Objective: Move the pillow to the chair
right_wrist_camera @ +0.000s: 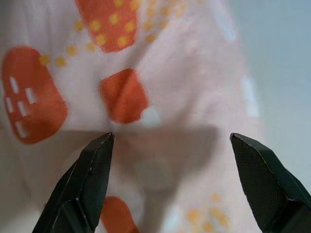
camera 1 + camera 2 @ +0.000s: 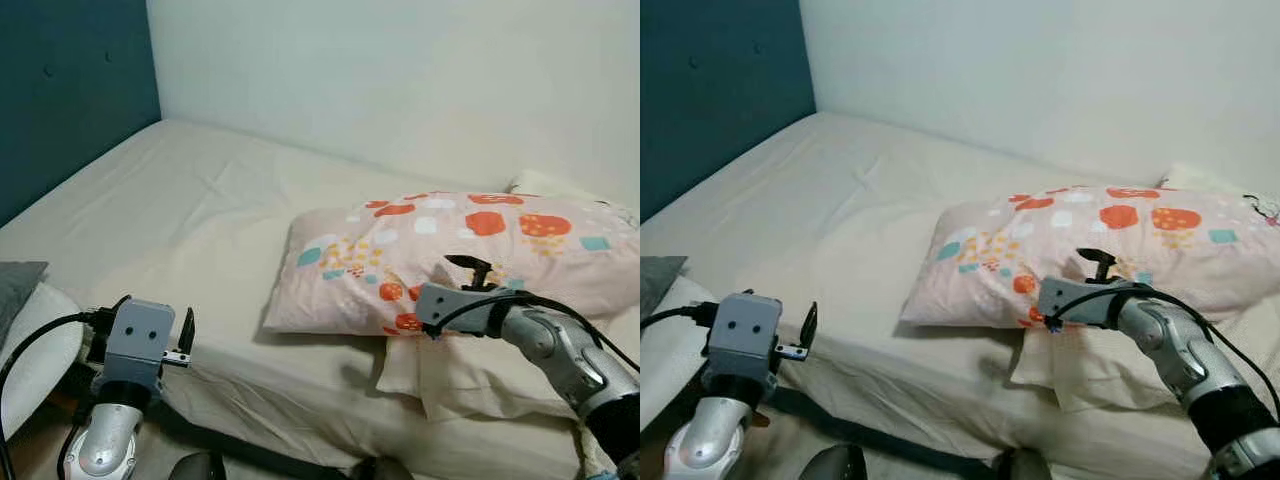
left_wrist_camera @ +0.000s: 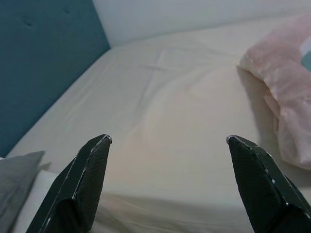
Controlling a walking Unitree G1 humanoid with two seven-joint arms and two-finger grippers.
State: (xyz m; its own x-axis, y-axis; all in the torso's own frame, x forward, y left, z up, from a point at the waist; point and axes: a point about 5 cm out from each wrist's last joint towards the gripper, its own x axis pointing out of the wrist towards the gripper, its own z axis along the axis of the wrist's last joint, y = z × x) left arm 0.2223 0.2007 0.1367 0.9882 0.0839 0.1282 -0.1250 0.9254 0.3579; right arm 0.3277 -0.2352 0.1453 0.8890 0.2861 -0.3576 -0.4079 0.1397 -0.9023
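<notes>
Two risks stand out. One is a thin pinch: the right gripper (image 1: 167, 145) has its fingers (image 2: 470, 265) spread wide, right up against the pillow (image 2: 450, 250), and if they close on a fold of the cover alone, the filling may sag and the cloth slide free on the lift. The other is the second, cream pillow (image 2: 470, 375) lying partly under the patterned pillow's near edge; a low or deep grasp could catch both and drag the wrong one along.

That pillow lies on the bed (image 2: 200, 210), near its front edge and toward the right side, well apart from the blue headboard (image 2: 60, 90).

Right arm pose: it reaches forward over the cream pillow, forearm roughly level, wrist at the pillow's near edge, fingers pointed into the printed fabric. Whether the tips already touch the cloth is hard to say from these views.

Left gripper (image 3: 167, 141) hovers low at the bed's front edge, away from the pillow, fingers wide apart and holding nothing.
</notes>
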